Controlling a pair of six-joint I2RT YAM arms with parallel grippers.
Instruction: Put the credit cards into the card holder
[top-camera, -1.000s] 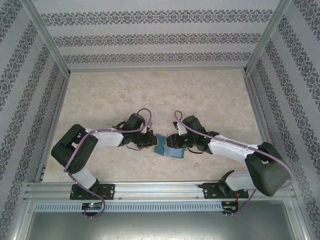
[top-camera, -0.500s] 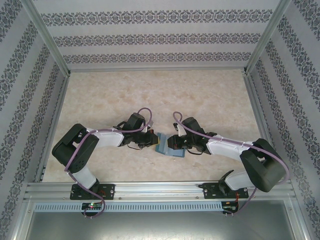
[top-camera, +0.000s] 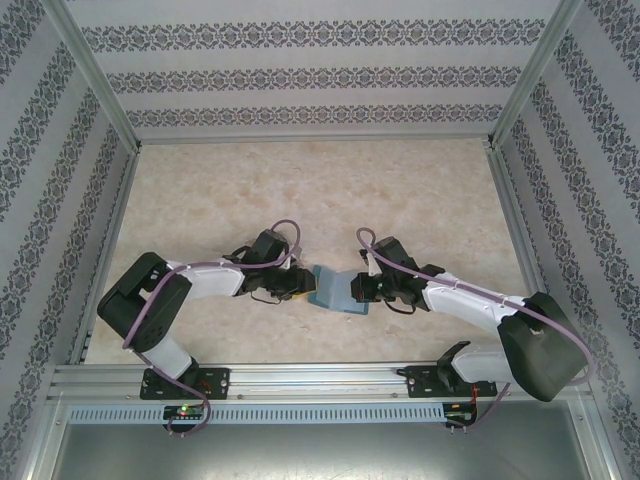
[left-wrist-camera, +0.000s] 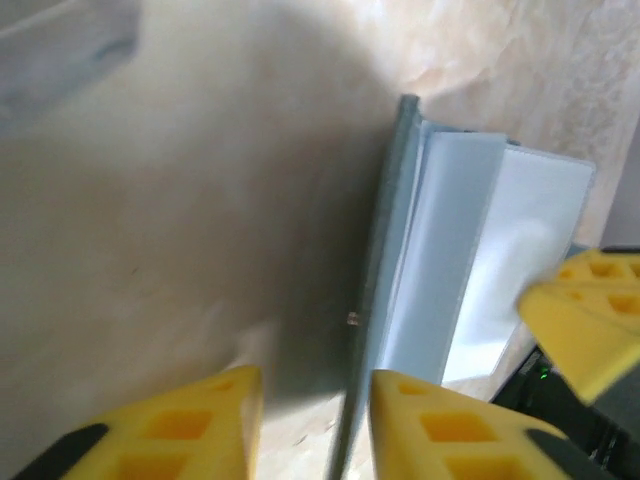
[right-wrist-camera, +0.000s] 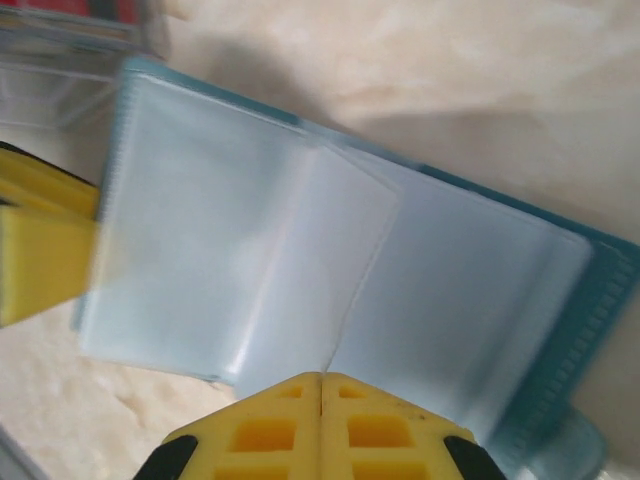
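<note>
As card holder (right-wrist-camera: 250, 250) lies open, R gripper (right-wrist-camera: 320, 392) closed.

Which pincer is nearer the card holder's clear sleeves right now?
Right. The right pincer, shut, is at the edge of the sleeves of the open card holder; the left pincer, open, straddles its teal cover edge beside them.

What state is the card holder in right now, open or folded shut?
Open. In the right wrist view the card holder lies spread, clear sleeves fanned apart over the teal cover.
</note>
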